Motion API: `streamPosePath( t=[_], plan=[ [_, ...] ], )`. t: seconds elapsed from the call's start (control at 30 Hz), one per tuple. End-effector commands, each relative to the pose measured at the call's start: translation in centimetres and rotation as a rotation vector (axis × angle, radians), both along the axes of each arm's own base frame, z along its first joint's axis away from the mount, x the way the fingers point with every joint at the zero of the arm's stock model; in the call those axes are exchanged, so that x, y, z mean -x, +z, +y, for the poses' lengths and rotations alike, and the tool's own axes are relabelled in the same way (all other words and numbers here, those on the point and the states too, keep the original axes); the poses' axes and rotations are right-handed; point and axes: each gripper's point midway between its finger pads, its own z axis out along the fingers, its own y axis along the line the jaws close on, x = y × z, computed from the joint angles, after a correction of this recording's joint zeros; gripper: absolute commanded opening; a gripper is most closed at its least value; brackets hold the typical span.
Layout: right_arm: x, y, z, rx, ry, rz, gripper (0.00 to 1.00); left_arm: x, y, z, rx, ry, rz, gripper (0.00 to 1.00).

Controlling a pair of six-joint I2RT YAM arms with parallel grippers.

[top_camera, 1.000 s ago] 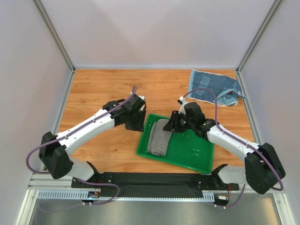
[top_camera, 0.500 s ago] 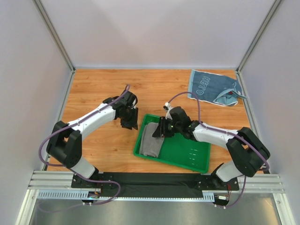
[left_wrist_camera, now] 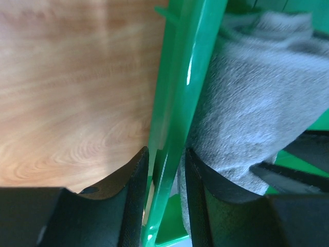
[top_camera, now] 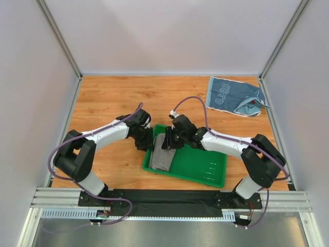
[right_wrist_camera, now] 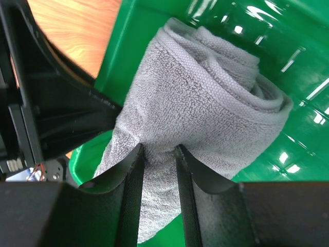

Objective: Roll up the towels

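Note:
A rolled grey towel (top_camera: 161,152) lies along the left side of the green tray (top_camera: 205,177). My right gripper (top_camera: 168,140) comes down on its far end and is shut on a pinched fold of the grey towel (right_wrist_camera: 205,103); the right gripper (right_wrist_camera: 158,149) has cloth bunched between its fingers. My left gripper (top_camera: 146,141) is at the tray's left wall (left_wrist_camera: 180,77). The left gripper (left_wrist_camera: 165,152) straddles that wall, one finger outside over the wood, the other inside against the grey towel (left_wrist_camera: 257,103), with narrow gaps showing. A light blue towel (top_camera: 234,96) with white lettering lies flat at the back right.
The tray (right_wrist_camera: 298,144) sits near the table's front middle, between the two arms. White walls and metal posts (top_camera: 61,41) enclose the wooden table (top_camera: 113,98) on three sides. The black base rail (top_camera: 164,198) runs along the near edge.
The tray with the grey towel has slid left. The right gripper moved left and nearer with it. The left jaws have narrowed around the tray wall.

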Motion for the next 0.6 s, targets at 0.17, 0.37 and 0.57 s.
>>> streamPosePath(
  t=[0.17,0.37,0.57],
  plan=[
    [1.4,-2.0,-6.1,0.267,-0.041,-0.003,0.33,3.1,1.5,-4.4,0.151,0.038,0.033,0.39],
    [2.4,-2.2,-8.8,0.316,-0.067,0.001,0.34,3.7,2.4,-9.8,0.225,0.059,0.067,0.38],
    [2.9,-2.5,-13.1,0.346,-0.157,0.036,0.33,2.1,4.1,-16.5,0.264,-0.022,0.042,0.37]
  ],
)
